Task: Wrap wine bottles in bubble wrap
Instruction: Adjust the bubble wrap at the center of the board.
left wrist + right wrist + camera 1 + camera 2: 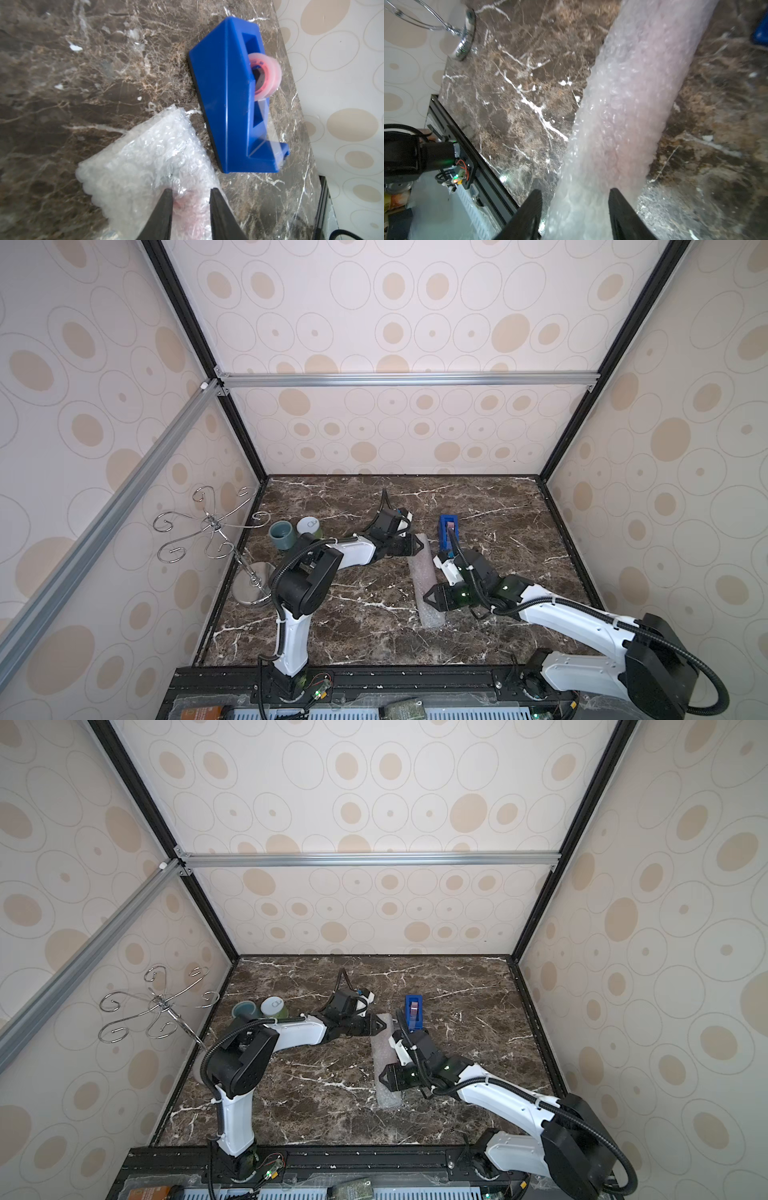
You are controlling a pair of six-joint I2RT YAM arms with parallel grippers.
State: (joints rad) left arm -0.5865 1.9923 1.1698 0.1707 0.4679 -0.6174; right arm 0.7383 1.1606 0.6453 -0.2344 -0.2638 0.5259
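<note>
Right gripper (574, 190) jaws are straddling the wrap's (623, 104) near end; can't tell if they're gripping. Left gripper (191, 190) jaws are pinching its far end. Bottle (631, 141) is lying rolled inside, on the surface (519, 99). Rolling looks done. Next move is likely calling for the dispenser (224, 93) to tape the seam.

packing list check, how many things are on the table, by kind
bubble wrap roll, pink showing inside: 1
blue tape dispenser: 1
cup: 1
jar: 1
metal hook stand: 1
total: 5
</note>
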